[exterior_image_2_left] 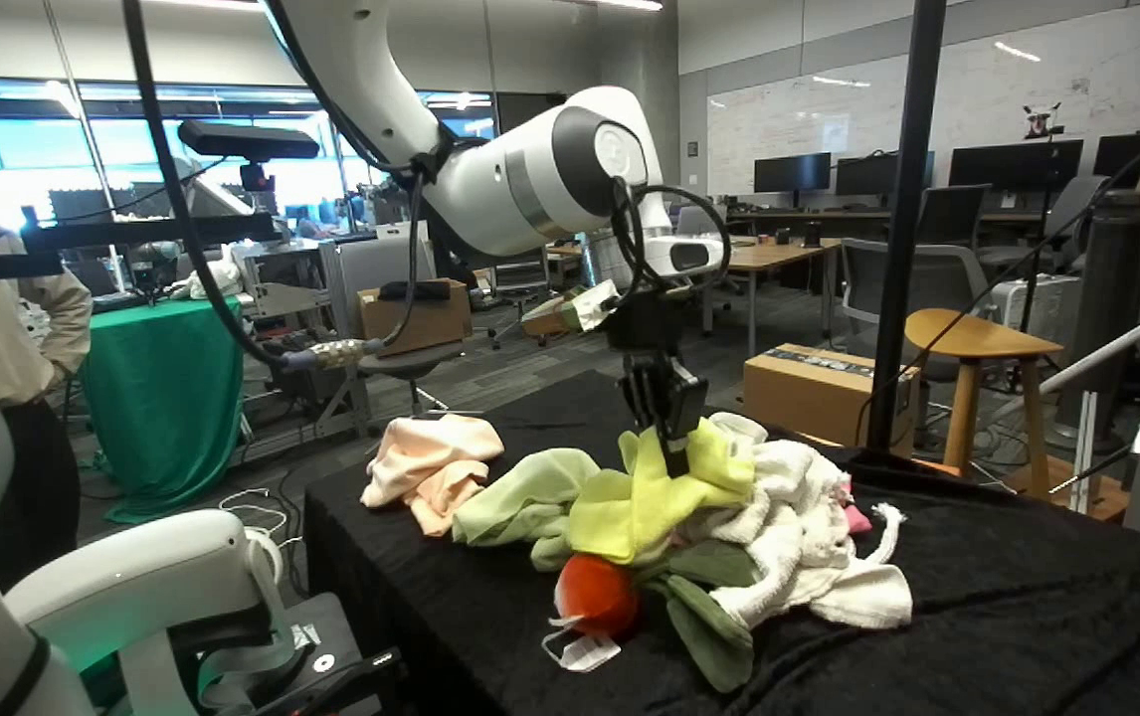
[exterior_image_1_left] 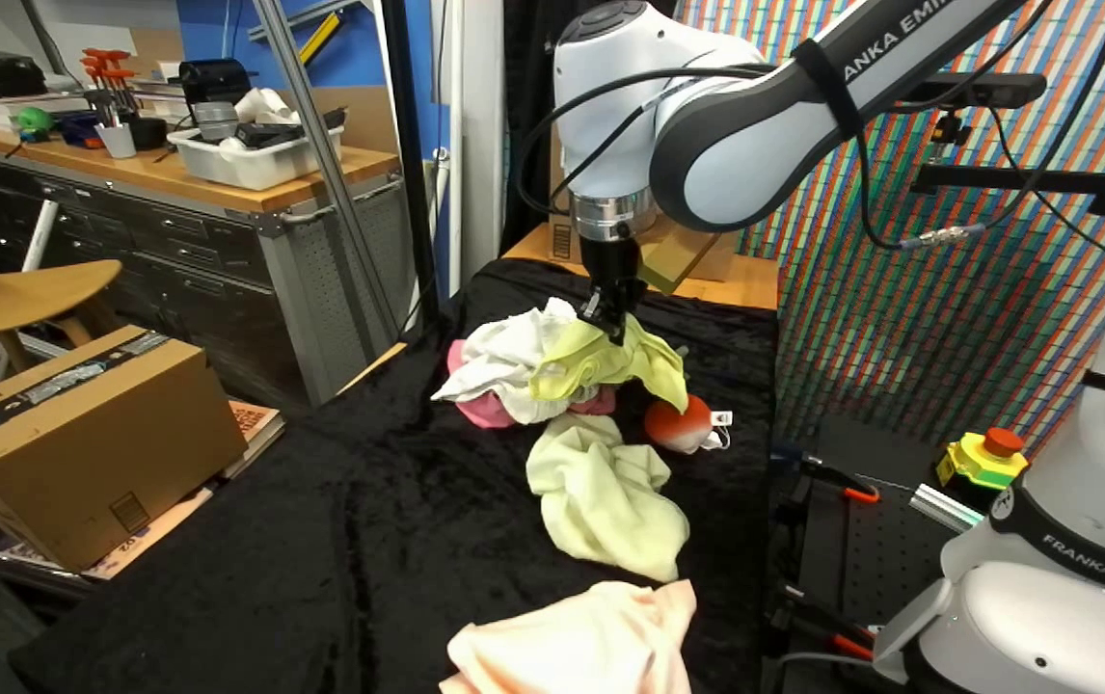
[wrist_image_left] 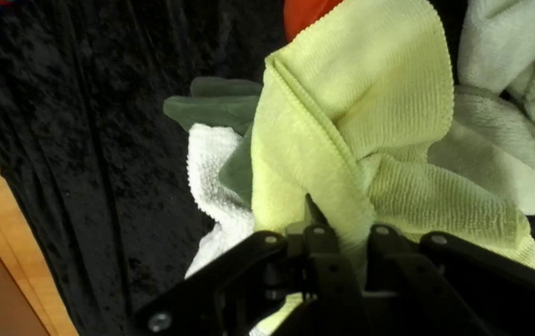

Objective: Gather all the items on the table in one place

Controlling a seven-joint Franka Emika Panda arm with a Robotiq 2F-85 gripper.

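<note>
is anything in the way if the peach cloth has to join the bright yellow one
Yes, the pale green cloth lies between the peach cloth and the bright yellow cloth in both exterior views.

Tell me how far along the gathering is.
Looks done: the white cloth heaped over the pink rag. Under way: the hand seems to grip the yellow-green rag atop that cloth. Left: the peach rag, apart from them; perhaps also the pale green rag and red object alongside.
</note>
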